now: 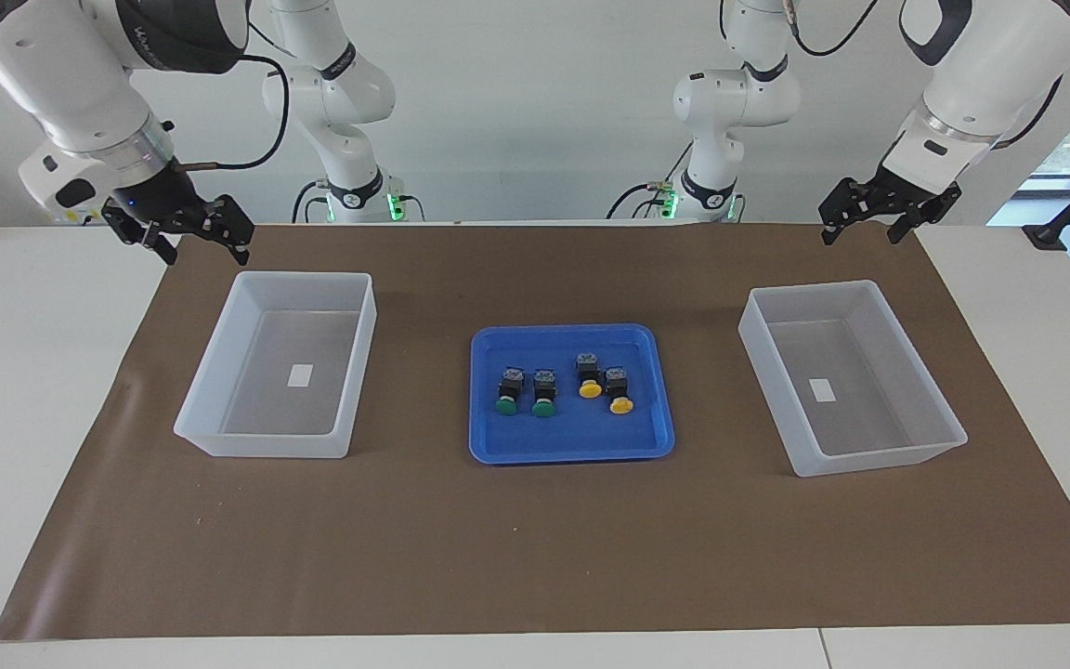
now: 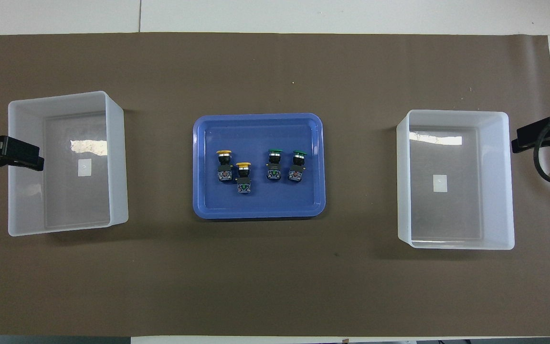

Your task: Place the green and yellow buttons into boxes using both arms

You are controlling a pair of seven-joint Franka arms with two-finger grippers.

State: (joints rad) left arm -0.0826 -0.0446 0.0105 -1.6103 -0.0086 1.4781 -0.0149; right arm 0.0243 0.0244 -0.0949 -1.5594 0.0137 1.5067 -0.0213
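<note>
Four buttons lie in a blue tray (image 1: 572, 453) at the middle of the mat. The two green buttons (image 1: 509, 390) (image 1: 544, 392) are toward the right arm's end and the two yellow buttons (image 1: 589, 374) (image 1: 618, 390) toward the left arm's end. They also show in the overhead view, green (image 2: 275, 165) (image 2: 298, 166) and yellow (image 2: 224, 165) (image 2: 243, 177). One empty box (image 1: 879, 462) (image 2: 117, 157) stands at the left arm's end, the other (image 1: 261, 444) (image 2: 404, 181) at the right arm's end. My left gripper (image 1: 862, 232) (image 2: 26, 157) and right gripper (image 1: 202, 246) (image 2: 525, 138) hang open and empty, each raised by its own box.
A brown mat (image 1: 535, 557) covers the table under the tray and both boxes. The tray also shows in the overhead view (image 2: 256, 212). White table surface (image 1: 24, 372) lies bare at both ends.
</note>
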